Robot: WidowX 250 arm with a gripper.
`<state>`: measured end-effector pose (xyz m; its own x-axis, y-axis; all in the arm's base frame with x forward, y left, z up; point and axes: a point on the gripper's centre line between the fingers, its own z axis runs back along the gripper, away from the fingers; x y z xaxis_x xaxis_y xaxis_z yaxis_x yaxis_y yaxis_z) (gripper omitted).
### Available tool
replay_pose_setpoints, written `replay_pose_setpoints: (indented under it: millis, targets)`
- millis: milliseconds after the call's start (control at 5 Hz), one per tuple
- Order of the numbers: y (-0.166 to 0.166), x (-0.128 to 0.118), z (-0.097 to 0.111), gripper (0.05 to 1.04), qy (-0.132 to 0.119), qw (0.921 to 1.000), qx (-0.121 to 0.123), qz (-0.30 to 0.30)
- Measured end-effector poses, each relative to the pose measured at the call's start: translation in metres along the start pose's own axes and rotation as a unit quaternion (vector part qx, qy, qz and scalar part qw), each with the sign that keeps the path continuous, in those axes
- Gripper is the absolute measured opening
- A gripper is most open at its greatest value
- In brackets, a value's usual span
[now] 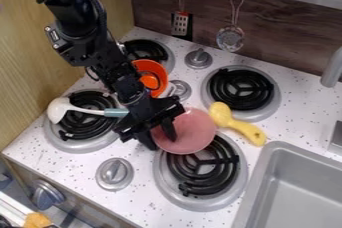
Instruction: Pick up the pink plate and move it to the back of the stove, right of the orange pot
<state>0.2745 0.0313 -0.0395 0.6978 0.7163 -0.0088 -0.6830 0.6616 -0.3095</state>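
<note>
Leftmost, a white-headed ladle (75, 108) lies across the left burner (59, 133). Right of it, the gripper (163, 143) is at the pink plate's (189, 133) left side, over the near burner (230, 174); grasping or released, I cannot tell. Seemingly the step is handling that plate; moving it calls for a sure grip, clear of the yellow utensil (244, 129) at right.

We find the light fairly bright and diffuse over the white stovetop (141, 198). Soft highlights show on a metal knob (114, 174), while the black arm (90, 39) looks mostly dark to us.
</note>
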Motion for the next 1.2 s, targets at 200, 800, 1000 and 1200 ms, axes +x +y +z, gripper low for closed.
replay_pose_setpoints:
  millis: [200,800,1000,1200]
  targets:
    - [0.000,0.001,0.003,0.233,0.014,0.9999,0.004,-0.008]
    - [0.003,0.001,0.027,0.059,0.026,0.9978,0.055,-0.028]
    - [0.000,0.004,0.037,0.058,0.020,0.9970,0.065,-0.038]
    - [-0.005,0.003,0.047,0.055,0.018,0.9964,0.071,-0.042]
